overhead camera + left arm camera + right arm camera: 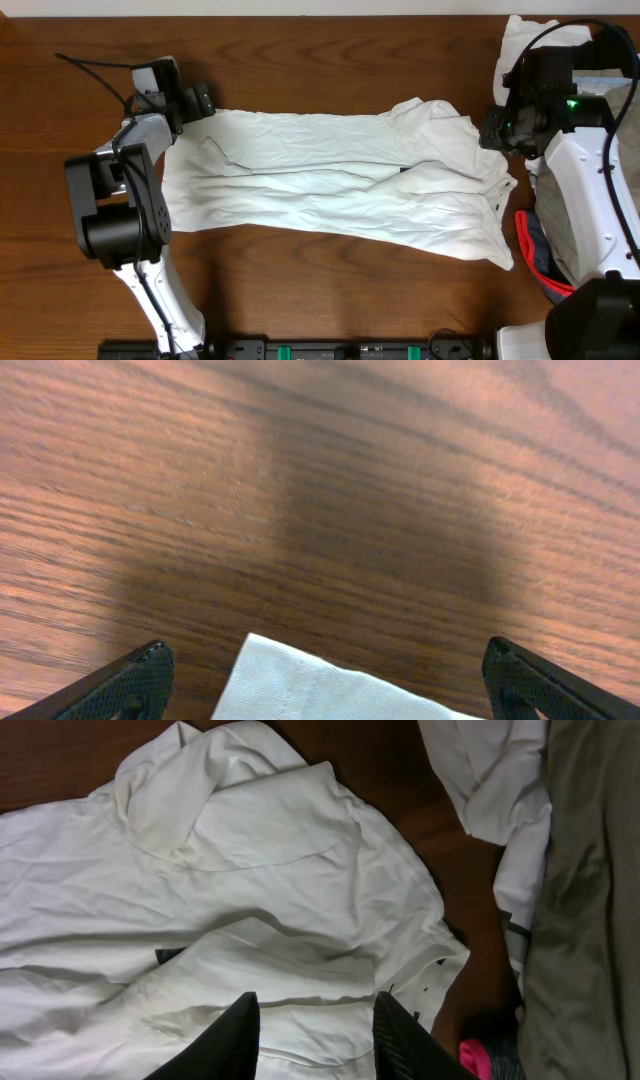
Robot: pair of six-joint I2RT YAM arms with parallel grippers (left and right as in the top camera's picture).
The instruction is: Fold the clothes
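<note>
A large wrinkled white garment (330, 175) lies spread flat across the middle of the wooden table, with a small dark label (403, 170) near its right part. My left gripper (197, 101) sits at the garment's far left corner, open, with that white corner (300, 685) between its fingers (320, 680) in the left wrist view. My right gripper (492, 130) hovers over the garment's right end, open and empty, with its fingers (315, 1030) above white folds (230, 850). Khaki trousers (585, 900) lie at the right.
A pile of other clothes sits at the table's right edge: a white piece (525, 40), the khaki cloth (560, 220) and a red and dark item (535, 255). A black cable (95, 70) trails at the back left. Bare wood (330, 60) lies beyond the garment.
</note>
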